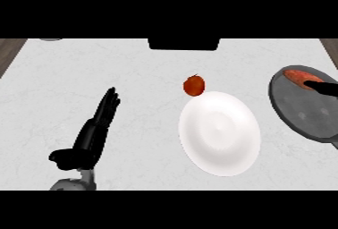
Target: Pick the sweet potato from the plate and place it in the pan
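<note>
The pale marbled counter [79,71] fills nearly everything below me, running from the near edge out to a dark block [183,43] at the far side. On it, a little right of the middle, sits my white plate [220,134], bare on top. At the right edge lies the grey pan [300,114], partly cut off by the border.

My left hand [99,123] shows at the near left, resting over the counter, edge-on, with straight fingers pressed together and pointing away from me; it holds nothing and stands well apart from the plate.

My right hand [325,87] comes in from the right edge over the far part of the pan. Only a dark bit of it shows, so I cannot tell how its fingers are set.

The sweet potato [302,77] lies inside the pan, at its far end, touching or just under that hand.

Just beyond the plate's far rim sits a small red tomato [194,85] on the counter.
</note>
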